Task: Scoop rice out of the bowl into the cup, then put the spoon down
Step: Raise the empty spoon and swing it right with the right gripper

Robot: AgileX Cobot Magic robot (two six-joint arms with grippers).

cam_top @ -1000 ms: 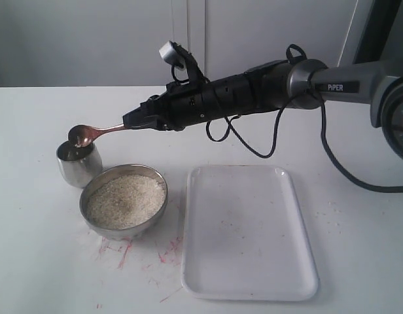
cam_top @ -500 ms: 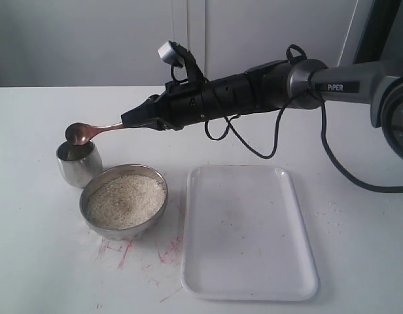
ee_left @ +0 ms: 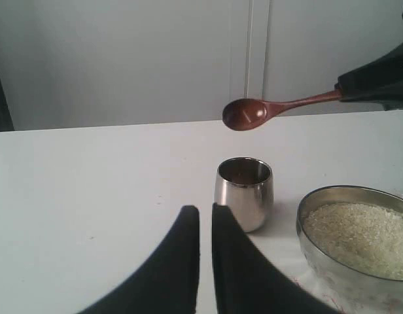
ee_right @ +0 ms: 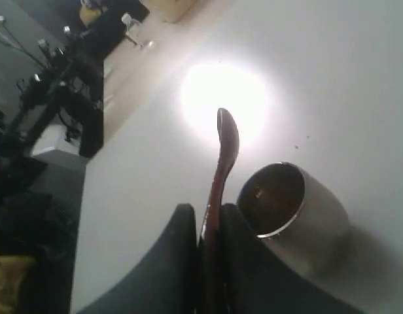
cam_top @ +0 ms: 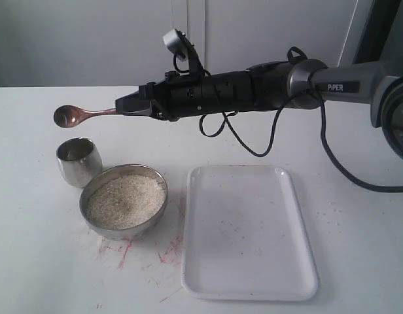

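My right gripper [cam_top: 125, 106] is shut on the handle of the reddish-brown wooden spoon [cam_top: 69, 116] and holds it level in the air, above and a little to the left of the steel cup [cam_top: 79, 161]. In the left wrist view the spoon [ee_left: 246, 113] shows no grains in its oval end. In the right wrist view the handle runs between the fingers of my right gripper [ee_right: 207, 212], with the cup [ee_right: 290, 199] beside it. The steel bowl [cam_top: 146, 226] holds rice [cam_top: 126, 198] right of the cup. My left gripper [ee_left: 205, 212] is slightly open on nothing, well above the table near the cup [ee_left: 244, 191].
A white rectangular tray [cam_top: 247, 229] lies right of the bowl. Red marks stain the table [cam_top: 31, 248] in front of the bowl. The right arm's cable [cam_top: 254, 147] hangs above the table behind the tray. The bowl's rim [ee_left: 319, 196] is well below my left gripper.
The right gripper has lifted the spoon off the cup's rim, up and to the left, and levelled it. Cup, bowl and tray have not moved.
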